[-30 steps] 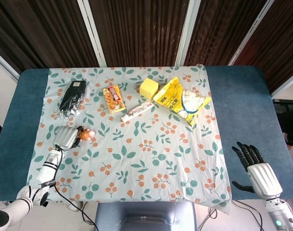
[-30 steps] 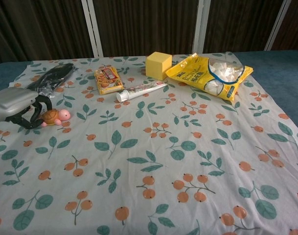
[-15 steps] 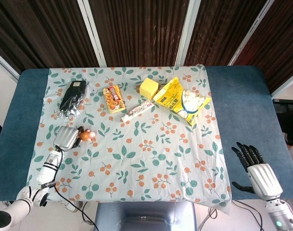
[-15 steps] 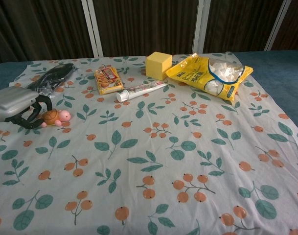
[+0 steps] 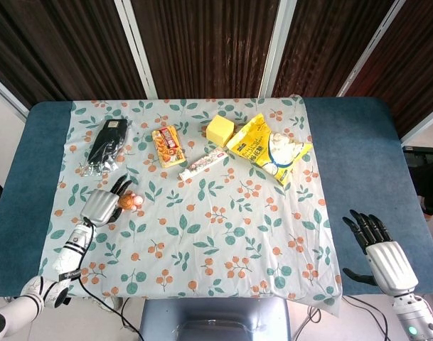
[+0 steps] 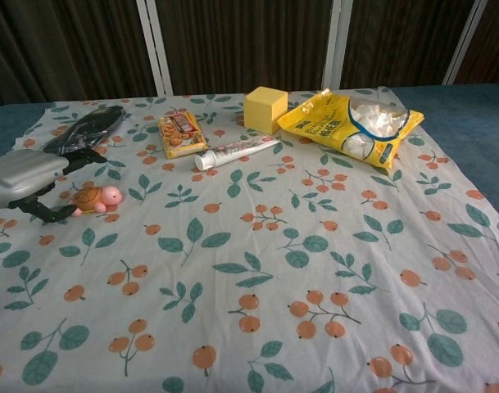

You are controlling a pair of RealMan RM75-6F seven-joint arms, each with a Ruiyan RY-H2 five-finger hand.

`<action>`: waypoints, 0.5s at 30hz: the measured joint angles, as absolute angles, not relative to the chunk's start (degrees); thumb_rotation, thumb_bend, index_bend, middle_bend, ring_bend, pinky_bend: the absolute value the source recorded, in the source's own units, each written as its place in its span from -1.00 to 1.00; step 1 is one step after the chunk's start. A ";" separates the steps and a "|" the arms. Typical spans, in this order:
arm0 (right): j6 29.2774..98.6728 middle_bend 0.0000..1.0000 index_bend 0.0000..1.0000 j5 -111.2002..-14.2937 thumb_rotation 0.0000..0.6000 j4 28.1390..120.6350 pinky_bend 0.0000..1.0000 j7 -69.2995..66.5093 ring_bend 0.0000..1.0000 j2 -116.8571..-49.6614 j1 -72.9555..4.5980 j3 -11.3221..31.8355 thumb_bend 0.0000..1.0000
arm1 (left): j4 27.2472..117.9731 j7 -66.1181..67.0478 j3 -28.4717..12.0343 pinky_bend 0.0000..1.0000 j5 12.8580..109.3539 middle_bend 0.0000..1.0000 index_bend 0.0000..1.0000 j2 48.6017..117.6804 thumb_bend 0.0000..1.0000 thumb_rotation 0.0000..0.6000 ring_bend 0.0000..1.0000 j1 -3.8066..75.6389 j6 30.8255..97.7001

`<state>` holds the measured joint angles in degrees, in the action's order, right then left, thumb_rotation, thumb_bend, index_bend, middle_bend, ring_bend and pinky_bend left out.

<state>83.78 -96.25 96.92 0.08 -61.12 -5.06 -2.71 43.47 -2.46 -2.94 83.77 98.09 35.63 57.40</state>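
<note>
The left hand (image 5: 100,206) sits low over the flowery cloth (image 5: 223,234) near the table's left edge. Its dark fingers (image 6: 83,155) are spread apart, and it holds nothing. The fingertips reach beside and around a little toy turtle (image 6: 95,198), but it is hard to tell if they touch it. The turtle lies flat on the cloth, just right of the hand. Its pink head points to the right, away from the hand, so it lies long-ways left to right.

A black packet (image 5: 107,144) lies behind the hand. Farther right are a small snack box (image 5: 168,145), a white tube (image 5: 205,163), a yellow block (image 5: 220,130) and a yellow bag (image 5: 269,149).

The right hand (image 5: 380,250) is far off, over the blue table (image 5: 358,156) at the right. Its fingers are spread apart and it holds nothing.
</note>
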 measured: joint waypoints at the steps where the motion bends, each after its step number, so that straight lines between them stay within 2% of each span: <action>1: 83.79 -1.00 -1.00 -96.25 1.00 96.96 -1.00 0.07 -1.00 -61.11 -5.05 -2.72 -0.74 | 44.29 -2.26 -2.89 1.00 83.86 -1.00 -1.00 97.77 -0.17 1.00 0.86 35.57 57.62; 8: 83.54 -1.00 -1.00 -96.35 1.00 97.02 -1.00 -0.02 -1.00 -61.00 -5.13 -2.84 -0.74 | 50.59 -0.08 -2.50 1.00 84.62 -0.81 -0.94 95.74 -0.16 1.00 0.86 35.34 59.01; 15: 83.65 -1.00 -1.00 -96.38 1.00 97.06 -1.00 -0.41 -1.00 -60.74 -5.09 -2.86 -0.74 | 49.82 2.56 -3.27 1.00 82.70 -0.61 -0.73 97.03 -0.18 1.00 0.86 35.70 57.15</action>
<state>83.65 -96.38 97.06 -0.41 -60.74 -5.09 -2.86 49.82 2.56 -3.27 82.70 97.03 35.70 57.15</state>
